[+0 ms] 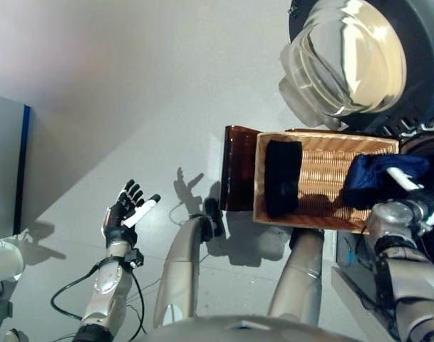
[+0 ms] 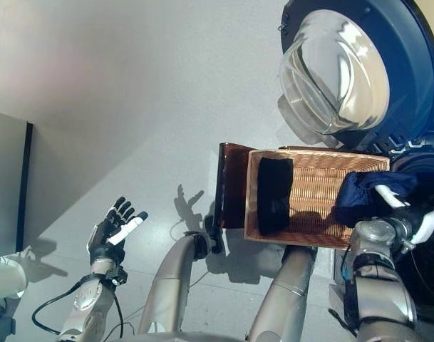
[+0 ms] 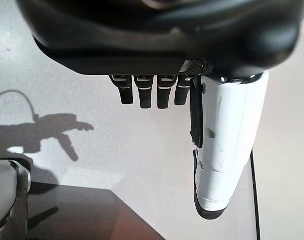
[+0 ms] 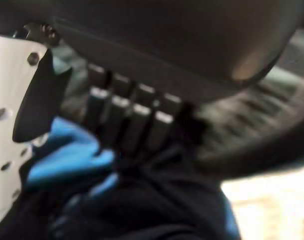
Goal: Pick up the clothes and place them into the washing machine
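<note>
Right hand releases blue cloth at the basket's edge.

The right hand [image 1: 405, 187] is opening its fingers on a blue cloth [image 1: 379, 177], bunched over the right end of the basket [image 1: 313, 218]; a black garment [image 1: 281, 178] lies inside at its left end. The left hand [image 1: 127, 209] hangs spread and empty over the floor. The step looks like putting in; next, leave the cloth in the basket by the washer [image 2: 416, 64], whose door [image 1: 345, 60] stands just above.

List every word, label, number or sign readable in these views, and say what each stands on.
None can be read.
Washing machine: no legible label or number on the parts in view.
Wicker basket, black garment and blue garment at the right hand: no print visible.
Left hand, open over the floor: no markings to read.
</note>
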Robot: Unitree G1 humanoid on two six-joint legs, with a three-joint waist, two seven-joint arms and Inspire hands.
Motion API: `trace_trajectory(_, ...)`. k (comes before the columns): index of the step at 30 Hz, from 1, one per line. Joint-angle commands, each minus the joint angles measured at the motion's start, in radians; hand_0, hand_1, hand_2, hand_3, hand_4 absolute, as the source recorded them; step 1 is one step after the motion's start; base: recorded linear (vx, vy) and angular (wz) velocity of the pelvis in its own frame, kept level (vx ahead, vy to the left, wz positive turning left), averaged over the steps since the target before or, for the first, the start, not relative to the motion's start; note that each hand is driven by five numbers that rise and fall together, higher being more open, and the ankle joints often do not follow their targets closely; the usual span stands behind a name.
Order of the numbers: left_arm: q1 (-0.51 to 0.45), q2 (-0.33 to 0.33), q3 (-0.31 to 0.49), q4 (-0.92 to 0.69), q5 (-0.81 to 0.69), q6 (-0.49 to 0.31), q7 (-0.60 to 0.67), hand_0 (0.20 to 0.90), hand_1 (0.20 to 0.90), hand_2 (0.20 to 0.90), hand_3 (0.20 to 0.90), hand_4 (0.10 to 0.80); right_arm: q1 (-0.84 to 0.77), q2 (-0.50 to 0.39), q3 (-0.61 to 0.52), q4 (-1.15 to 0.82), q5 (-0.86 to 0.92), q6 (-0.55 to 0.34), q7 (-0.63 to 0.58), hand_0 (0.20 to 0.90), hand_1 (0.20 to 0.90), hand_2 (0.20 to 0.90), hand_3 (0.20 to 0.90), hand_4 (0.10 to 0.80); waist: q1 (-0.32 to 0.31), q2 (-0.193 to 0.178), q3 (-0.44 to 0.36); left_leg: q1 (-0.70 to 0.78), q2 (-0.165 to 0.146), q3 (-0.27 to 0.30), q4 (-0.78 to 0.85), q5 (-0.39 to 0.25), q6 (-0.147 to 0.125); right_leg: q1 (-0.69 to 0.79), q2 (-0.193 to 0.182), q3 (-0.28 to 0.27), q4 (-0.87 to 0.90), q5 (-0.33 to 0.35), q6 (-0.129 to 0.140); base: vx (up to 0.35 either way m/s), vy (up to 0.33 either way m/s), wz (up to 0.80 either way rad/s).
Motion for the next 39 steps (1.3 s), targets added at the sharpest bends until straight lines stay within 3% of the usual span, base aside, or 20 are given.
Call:
trace_trajectory(1,0.009,0.033,0.133,-0.013,0.025,-0.119,-0.003,0.9,0.9,0.9,0.9,0.8,0.01,-0.131,0.081,-0.082,-0.248,0.019,-0.013,0.9,0.9,0.9,0.9,0.8,-0.011,-0.019,-0.012,0.074,0.047,-0.076,-0.014,-0.034,-0.115,-0.004,0.032,0.032,-0.12,0.177,-0.06,0.0,0.0,0.0)
trace_trajectory(11,0.004,0.052,0.119,-0.038,0.014,-0.12,-0.028,0.9,0.9,0.9,0.9,0.8,-0.025,-0.147,0.275,0.017,-0.481,0.106,0.05,0.9,0.9,0.9,0.9,0.8,-0.006,-0.027,-0.008,0.073,0.049,-0.074,-0.012,-0.03,-0.12,-0.008,0.032,0.034,-0.119,0.182,-0.06,0.0,0.0,0.0)
trace_trajectory(18,-0.005,0.047,0.123,-0.029,0.021,-0.116,-0.022,0.9,0.9,0.9,0.9,0.8,-0.011,-0.129,0.332,0.013,-0.567,0.132,0.075,0.9,0.9,0.9,0.9,0.8,-0.011,-0.034,-0.006,0.074,0.051,-0.074,-0.011,-0.03,-0.122,-0.008,0.033,0.032,-0.118,0.184,-0.061,0.0,0.0,0.0)
trace_trajectory(31,-0.031,0.036,0.111,-0.025,0.035,-0.113,-0.019,0.9,0.9,0.9,0.9,0.8,-0.038,-0.009,0.455,0.092,-0.717,0.203,0.108,0.9,0.9,0.9,0.9,0.8,-0.001,-0.029,-0.001,0.068,0.048,-0.074,-0.002,-0.03,-0.122,-0.012,0.031,0.037,-0.117,0.185,-0.062,0.0,0.001,0.0)
trace_trajectory(39,-0.039,0.041,0.098,-0.021,0.036,-0.113,-0.024,0.9,0.9,0.9,0.9,0.8,-0.061,0.019,0.507,0.113,-0.814,0.258,0.087,0.9,0.9,0.9,0.9,0.8,0.006,-0.026,0.0,0.074,0.045,-0.073,-0.005,-0.028,-0.122,-0.006,0.027,0.035,-0.118,0.187,-0.061,0.0,0.001,-0.01)
